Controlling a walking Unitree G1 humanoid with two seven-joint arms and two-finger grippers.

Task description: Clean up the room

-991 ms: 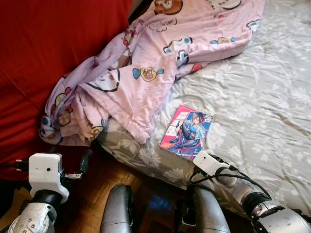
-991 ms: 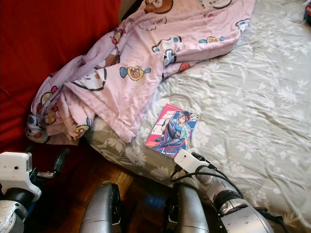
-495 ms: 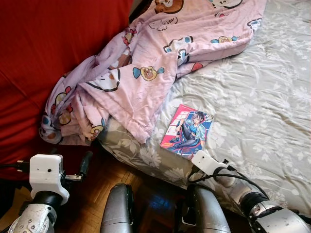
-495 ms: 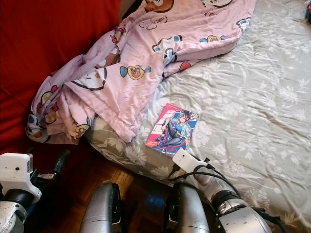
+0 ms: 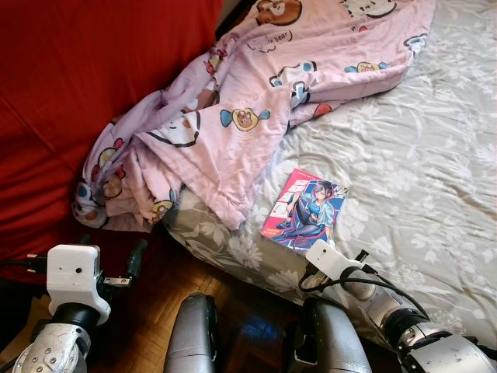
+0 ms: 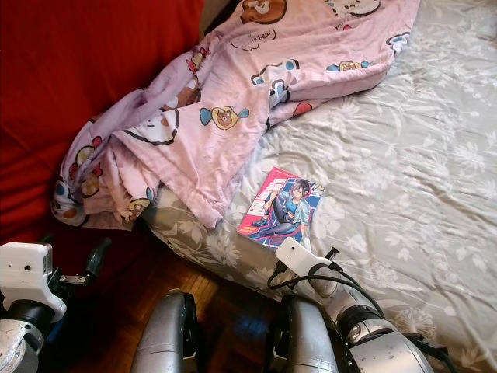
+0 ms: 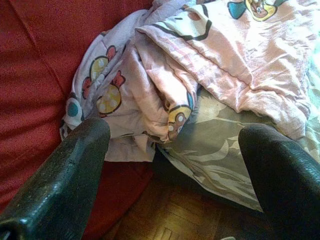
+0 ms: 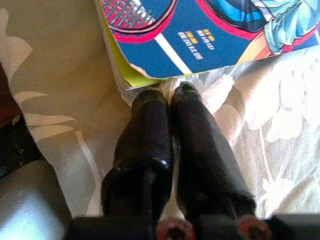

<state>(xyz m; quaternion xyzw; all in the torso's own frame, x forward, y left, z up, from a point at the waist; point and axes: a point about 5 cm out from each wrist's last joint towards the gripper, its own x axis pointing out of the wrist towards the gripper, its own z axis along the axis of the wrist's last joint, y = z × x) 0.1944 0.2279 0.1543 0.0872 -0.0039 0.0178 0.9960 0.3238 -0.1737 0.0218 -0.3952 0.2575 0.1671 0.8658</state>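
Note:
A paperback book (image 5: 304, 210) with a cartoon figure on its cover lies flat on the grey floral bed sheet (image 5: 419, 171), close to the mattress edge. My right gripper (image 8: 170, 92) is shut, its two black fingertips pressed together against the book's (image 8: 210, 35) near edge, where a bit of sheet is bunched. Its white wrist block (image 5: 326, 260) sits just in front of the book. My left gripper (image 7: 175, 165) is open and raised beside the bed. It faces the hanging end of the pink cartoon blanket (image 7: 165, 90) and holds nothing.
The rumpled pink blanket (image 5: 256, 101) runs from the bed's far side over its left edge. A red cover (image 5: 78, 93) rises at the left. Dark wooden floor (image 5: 155, 311) and my two grey legs (image 5: 192, 334) lie below the mattress edge.
The whole view has shifted slightly to the right. My right wrist has edged a little left along the book's near edge. The left arm has stayed put.

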